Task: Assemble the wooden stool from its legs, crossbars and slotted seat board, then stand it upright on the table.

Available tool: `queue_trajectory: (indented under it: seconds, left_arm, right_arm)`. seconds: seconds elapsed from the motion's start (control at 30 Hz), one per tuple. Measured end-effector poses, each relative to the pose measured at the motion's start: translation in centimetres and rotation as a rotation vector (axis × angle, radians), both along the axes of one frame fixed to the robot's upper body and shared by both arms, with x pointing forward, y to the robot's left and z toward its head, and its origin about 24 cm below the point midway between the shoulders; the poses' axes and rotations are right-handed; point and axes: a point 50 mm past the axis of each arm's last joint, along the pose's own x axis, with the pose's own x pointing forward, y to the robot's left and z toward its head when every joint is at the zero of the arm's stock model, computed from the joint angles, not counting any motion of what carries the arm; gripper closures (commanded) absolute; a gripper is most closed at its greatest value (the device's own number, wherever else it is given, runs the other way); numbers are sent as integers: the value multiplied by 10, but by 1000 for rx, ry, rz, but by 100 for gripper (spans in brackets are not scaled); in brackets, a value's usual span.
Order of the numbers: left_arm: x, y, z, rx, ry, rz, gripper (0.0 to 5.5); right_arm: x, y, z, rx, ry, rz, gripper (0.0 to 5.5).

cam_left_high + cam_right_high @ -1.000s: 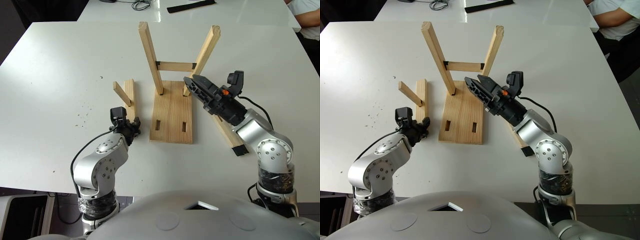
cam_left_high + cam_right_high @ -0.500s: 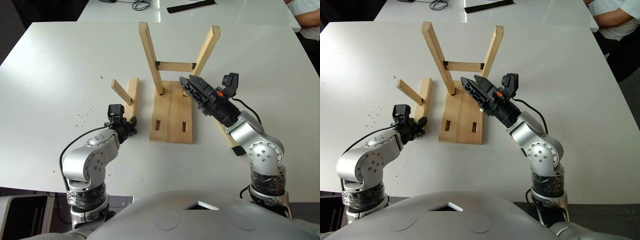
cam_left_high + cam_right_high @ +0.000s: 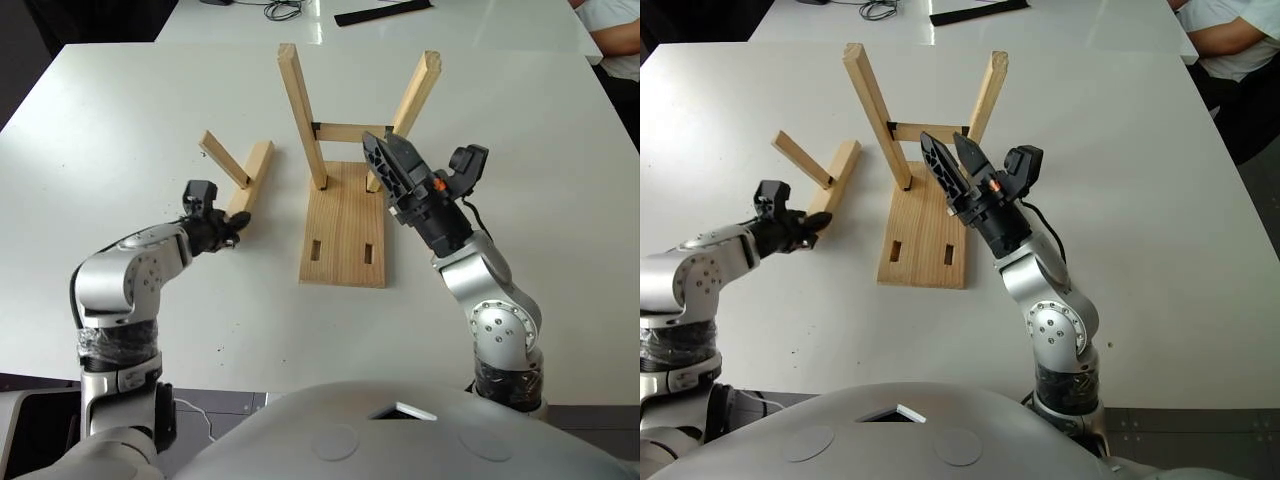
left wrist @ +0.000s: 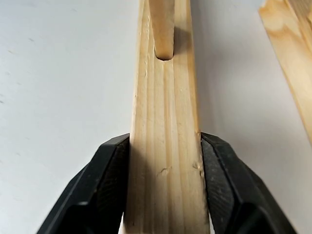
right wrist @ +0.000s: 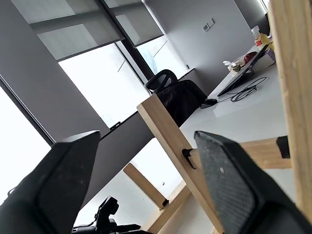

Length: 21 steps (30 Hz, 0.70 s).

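The slotted seat board (image 3: 343,228) lies flat mid-table. Two legs (image 3: 300,115) (image 3: 415,95) rise from its far end, joined by a crossbar (image 3: 350,132). To its left lies a loose leg (image 3: 245,185) with a short crossbar stub (image 3: 222,158) sticking out. My left gripper (image 3: 225,230) is shut on that leg's near end; in the left wrist view both pads (image 4: 112,180) press the wood (image 4: 165,146). My right gripper (image 3: 390,158) hangs open above the board's far end, just in front of the crossbar, holding nothing.
Small dark specks (image 3: 165,225) dot the table to the left. A black strip (image 3: 385,12) and cables (image 3: 282,10) lie on the far table. The seat board's near slots (image 3: 342,252) are uncovered.
My left arm has swung out to the left, pulling the loose leg away from the seat board. My right gripper has lifted and tilted up toward the crossbar.
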Motion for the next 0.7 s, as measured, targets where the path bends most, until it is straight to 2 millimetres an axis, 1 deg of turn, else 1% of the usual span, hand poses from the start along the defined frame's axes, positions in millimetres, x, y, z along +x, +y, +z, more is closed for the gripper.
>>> queue_trajectory:
  seconds: [0.03,0.1,0.13,0.17,0.2,0.23,0.27,0.3,0.37,0.43,0.47,0.53,0.6,0.67,0.7]
  left_arm:
    - [14,9,11,-14,-46,32,346]
    - [41,24,42,-43,-176,76,346]
    - [49,29,53,-57,-224,93,346]
    - [60,34,73,-85,-310,118,346]
    - [65,35,89,-114,-379,130,346]
    - [69,34,100,-156,-439,140,346]
    - [72,30,108,-211,-494,141,346]
    - [73,26,112,-259,-530,146,346]
    - [70,20,118,-337,-597,158,346]
    - [58,14,130,-417,-721,173,347]
    - [49,12,138,-450,-799,185,347]
    - [39,12,142,-470,-862,210,347]
    - [22,10,146,-505,-940,235,347]
    - [10,8,155,-550,-1016,231,347]
    - [3,3,163,-583,-1063,190,347]
  right_arm:
    - [0,-1,5,9,-28,-35,194]
    - [0,-5,16,19,-73,-121,194]
    - [2,-8,19,9,-83,-164,194]
    - [8,-16,27,-1,-98,-245,194]
    - [13,-24,34,-4,-113,-301,194]
    - [18,-30,41,-31,-123,-327,194]
    - [24,-34,47,-74,-135,-339,194]
    - [31,-36,53,-124,-146,-337,194]
    - [43,-36,60,-247,-166,-319,194]
    - [59,-36,74,-419,-236,-319,194]
    - [65,-38,86,-504,-296,-331,194]
    - [70,-38,92,-585,-346,-311,194]
    - [82,-42,97,-680,-370,-294,194]
    - [91,-47,102,-723,-382,-285,194]
    - [97,-49,107,-723,-386,-278,194]
